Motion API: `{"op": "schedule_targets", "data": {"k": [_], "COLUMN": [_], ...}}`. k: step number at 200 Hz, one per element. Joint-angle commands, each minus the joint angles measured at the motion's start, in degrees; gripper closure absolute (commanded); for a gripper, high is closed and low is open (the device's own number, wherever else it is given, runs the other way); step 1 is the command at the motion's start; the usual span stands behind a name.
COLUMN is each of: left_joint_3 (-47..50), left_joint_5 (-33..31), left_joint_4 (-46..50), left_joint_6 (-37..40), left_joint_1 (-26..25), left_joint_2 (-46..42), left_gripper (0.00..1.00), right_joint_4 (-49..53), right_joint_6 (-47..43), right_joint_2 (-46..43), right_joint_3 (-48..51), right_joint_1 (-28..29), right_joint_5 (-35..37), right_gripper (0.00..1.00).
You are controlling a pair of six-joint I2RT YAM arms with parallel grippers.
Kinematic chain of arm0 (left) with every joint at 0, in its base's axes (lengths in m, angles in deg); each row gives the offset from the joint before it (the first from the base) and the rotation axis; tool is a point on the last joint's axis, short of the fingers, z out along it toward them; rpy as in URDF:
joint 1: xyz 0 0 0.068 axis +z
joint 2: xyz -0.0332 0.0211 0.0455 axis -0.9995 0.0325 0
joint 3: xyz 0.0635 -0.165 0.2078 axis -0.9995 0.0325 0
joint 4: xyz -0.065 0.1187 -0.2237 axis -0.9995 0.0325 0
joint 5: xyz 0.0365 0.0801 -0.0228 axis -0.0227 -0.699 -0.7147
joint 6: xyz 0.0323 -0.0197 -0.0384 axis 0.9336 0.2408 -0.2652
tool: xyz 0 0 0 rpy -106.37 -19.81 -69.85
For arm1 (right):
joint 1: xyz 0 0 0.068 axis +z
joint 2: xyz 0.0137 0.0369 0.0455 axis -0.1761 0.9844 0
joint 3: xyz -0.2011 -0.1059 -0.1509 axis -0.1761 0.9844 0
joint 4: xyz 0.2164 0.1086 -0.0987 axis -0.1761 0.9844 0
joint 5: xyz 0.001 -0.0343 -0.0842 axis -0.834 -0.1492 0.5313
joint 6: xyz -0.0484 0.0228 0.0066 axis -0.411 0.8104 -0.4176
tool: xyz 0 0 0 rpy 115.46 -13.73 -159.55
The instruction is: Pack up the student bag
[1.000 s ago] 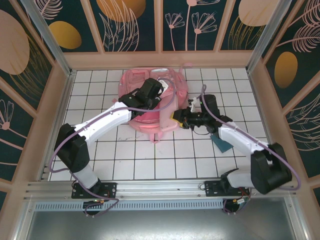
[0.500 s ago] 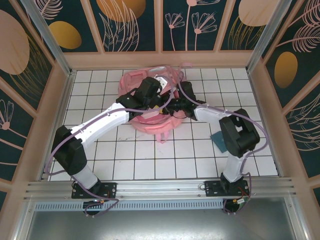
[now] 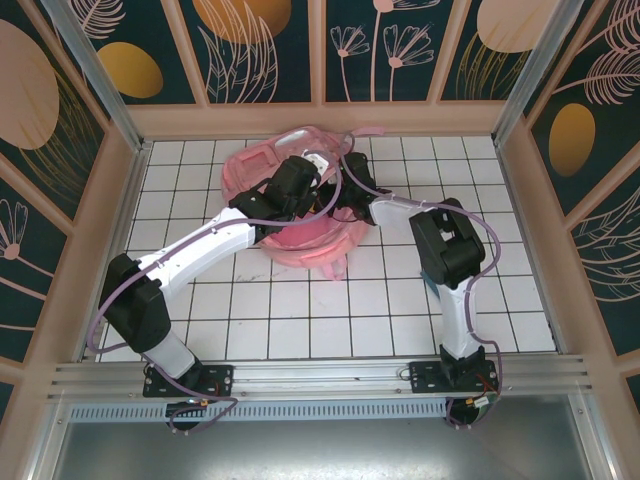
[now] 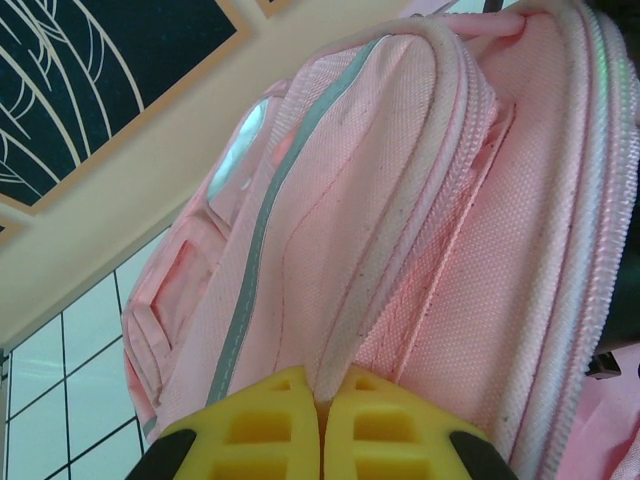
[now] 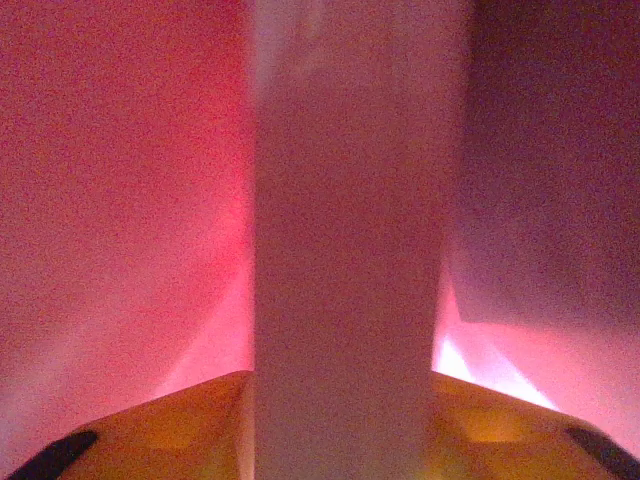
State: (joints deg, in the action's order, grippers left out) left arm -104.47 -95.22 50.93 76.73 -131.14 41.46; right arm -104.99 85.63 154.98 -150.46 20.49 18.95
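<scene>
— Two arms, both at the bag (image 3: 312, 240). Where's it sitting?

— On the far half of the worktop (image 3: 300, 320), about the middle. My left end effector (image 4: 322, 400) is clamped tight on the piped edge (image 4: 400, 230) beside the zip. I read that as holding the opening up and apart so the soft fabric doesn't flop shut.

— And the right?

— My right end effector (image 5: 345, 400) is reached inside the bag, and its camera gets pink cloth glowing on every side. A pale flat item (image 5: 350, 200) stands between its fingers, running straight away from the lens. The fingers flank it closely on both sides, but I can't tell whether they're pressing it or have let go.

— What is the item?

— Can't say. It's too dim in there and no markings show.

— So which step is this?

— Setting that item down in the main compartment, I'd judge. The risk is the soft wall dragging along with my wrist when I back out, which is why the left pinch matters.
</scene>
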Motion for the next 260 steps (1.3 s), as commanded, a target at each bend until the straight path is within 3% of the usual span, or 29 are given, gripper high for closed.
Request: {"op": "schedule_targets", "data": {"k": [1, 27, 92, 148, 181, 260], "left_joint_3": [-2.2, -2.3, -1.6, -1.7, -1.5, -0.7], "left_joint_5": [0.7, -0.1, -1.0, -0.8, -0.4, -0.9], "left_joint_4": [-8.9, -8.8, -8.9, -8.6, -8.3, -8.0], "left_joint_6": [-1.7, -1.7, -1.7, -2.5, -2.8, -3.5], "left_joint_1": [-1.1, -1.1, -1.1, -1.1, -1.1, -1.1], "left_joint_2": [-3.1, -2.6, -2.5, -2.6, -2.7, -2.7], "left_gripper": [1.0, 1.0, 1.0, 1.0, 1.0, 1.0], "right_joint_4": [-1.0, 3.6, 7.2, 9.0, 8.7, 7.3], "right_joint_6": [-0.5, -1.9, -2.9, -3.2, -2.3, -3.4], "right_joint_2": [-0.4, -4.1, -15.1, -8.3, -3.2, 3.3], "right_joint_3": [-2.5, 0.8, 12.7, 6.3, 1.4, -6.7], "right_joint_1": [0.4, 0.4, 0.4, 2.6, 3.7, 4.0], "right_joint_5": [0.1, 2.8, 7.0, 11.1, 11.7, 10.1], "right_gripper": [0.48, 0.41, 0.48, 0.62, 0.76, 0.79]}}
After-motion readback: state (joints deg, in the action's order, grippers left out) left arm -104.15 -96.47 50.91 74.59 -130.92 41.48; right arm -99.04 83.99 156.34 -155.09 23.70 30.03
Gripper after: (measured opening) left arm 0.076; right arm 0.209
